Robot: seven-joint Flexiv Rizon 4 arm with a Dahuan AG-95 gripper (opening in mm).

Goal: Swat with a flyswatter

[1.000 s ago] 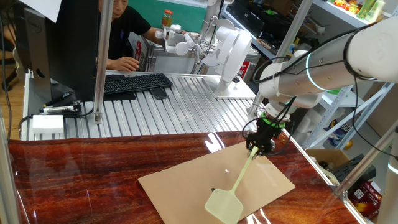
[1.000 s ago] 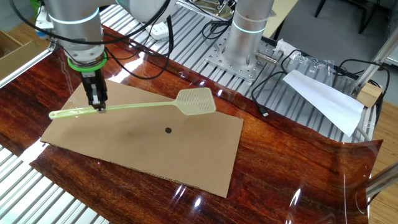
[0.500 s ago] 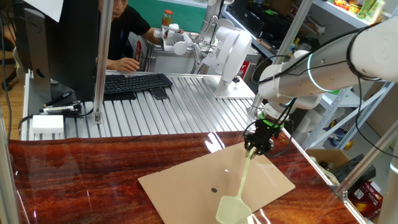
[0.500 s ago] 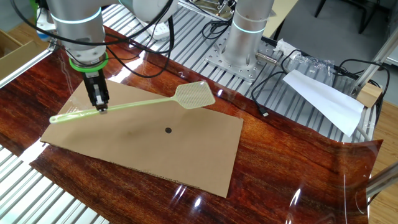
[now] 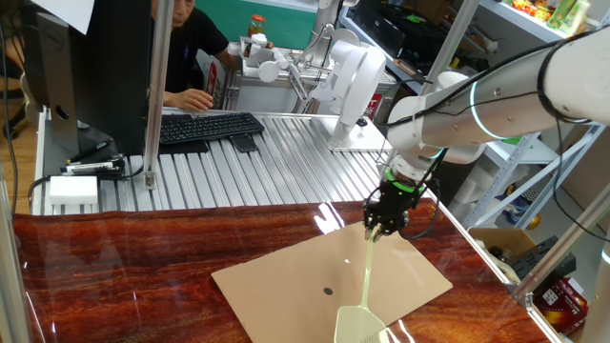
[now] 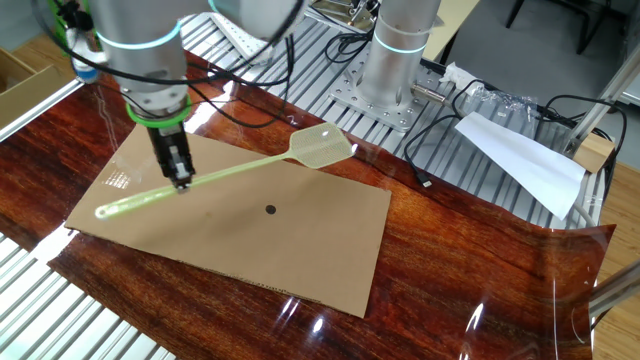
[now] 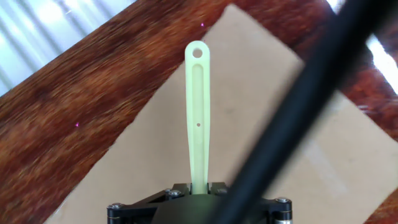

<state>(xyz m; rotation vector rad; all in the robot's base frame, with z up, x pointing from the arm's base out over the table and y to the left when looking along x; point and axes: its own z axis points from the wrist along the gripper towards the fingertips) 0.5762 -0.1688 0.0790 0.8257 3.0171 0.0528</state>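
The pale yellow-green flyswatter (image 6: 240, 167) is held in the air above a brown cardboard sheet (image 6: 300, 250). Its mesh head (image 6: 321, 146) is turned toward the arm's base; in the first fixed view the head (image 5: 357, 325) is at the bottom edge. My gripper (image 6: 181, 181) is shut on the thin handle near its end. In the hand view the handle's end with its hanging hole (image 7: 198, 93) sticks out past my gripper (image 7: 199, 185). A small black dot (image 6: 270, 210) lies on the cardboard, below and apart from the head.
The cardboard lies on a glossy red-brown wooden tabletop (image 6: 450, 260). The robot's base (image 6: 398, 50) stands behind it on ribbed metal, with white paper (image 6: 520, 160) and cables to the right. A person sits at a keyboard (image 5: 205, 126) in the background.
My gripper has shifted along the cardboard and turned. The flyswatter has swung with it; its head has moved toward the arm's base, away from the black dot.
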